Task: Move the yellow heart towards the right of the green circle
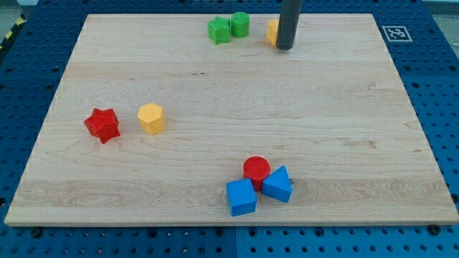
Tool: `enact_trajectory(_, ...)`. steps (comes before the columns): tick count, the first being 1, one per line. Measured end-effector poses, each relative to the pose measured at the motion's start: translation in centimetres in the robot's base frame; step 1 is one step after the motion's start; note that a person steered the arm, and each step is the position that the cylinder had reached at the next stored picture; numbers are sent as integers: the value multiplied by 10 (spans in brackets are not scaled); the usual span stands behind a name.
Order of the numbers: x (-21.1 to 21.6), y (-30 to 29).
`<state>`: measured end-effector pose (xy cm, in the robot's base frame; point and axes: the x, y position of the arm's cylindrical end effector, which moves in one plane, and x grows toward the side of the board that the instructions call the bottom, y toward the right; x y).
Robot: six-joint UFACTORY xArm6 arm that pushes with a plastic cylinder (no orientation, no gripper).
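Yellow heart (273, 32) sits near tabletop (229, 93) top edge, right of green circle (239, 24), mostly hidden behind rod. Tip (285, 47) touches heart's right side. No jaws on this rig; nothing held. Step looks nearly complete; next likely a slight nudge leftward.

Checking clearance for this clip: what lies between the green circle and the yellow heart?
Nothing: in the camera view only bare board separates the green circle from the yellow heart, which my tip partly hides.
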<state>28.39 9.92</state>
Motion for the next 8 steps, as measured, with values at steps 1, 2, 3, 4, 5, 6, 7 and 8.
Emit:
enact_trajectory(1,1,2)
enact_trajectory(2,17,29)
enact_trajectory(3,25,62)
enact_trajectory(4,18,62)
enact_trajectory(5,6,30)
enact_trajectory(6,-9,-11)
enact_trajectory(7,-15,-33)
enact_trajectory(8,-13,-20)
